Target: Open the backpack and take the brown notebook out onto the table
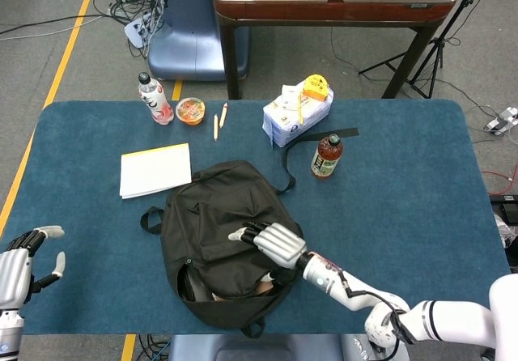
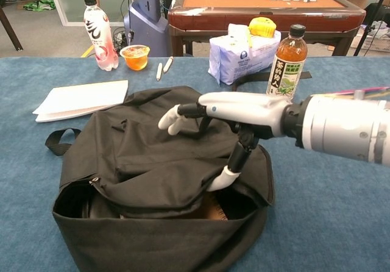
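Our right robot hand (image 2: 234,116) lies over the top of the black backpack (image 2: 146,156), its fingers stretched flat across the fabric and its thumb hooked down under the edge of the upper flap. It appears to be lifting that flap, though we cannot tell whether the cloth is truly pinched or only propped up. Our left robot hand (image 1: 20,260) hangs open and empty off the near left corner of the counter (image 1: 405,191), well apart from the bag.

We judge the opening step only partly done: the bag's mouth gapes a little toward us, and in the chest view a sliver of the brown notebook (image 2: 214,208) shows inside, just below the thumb. What is left is the main part: opening the bag further, reaching in, gripping the notebook and laying it on the counter.

Besides that brown edge, the bag's interior is dark and we cannot make out anything else in it. Beyond the backpack stand a brown tea bottle (image 2: 285,68), a white packet (image 2: 241,55) and a white pad (image 2: 82,98).
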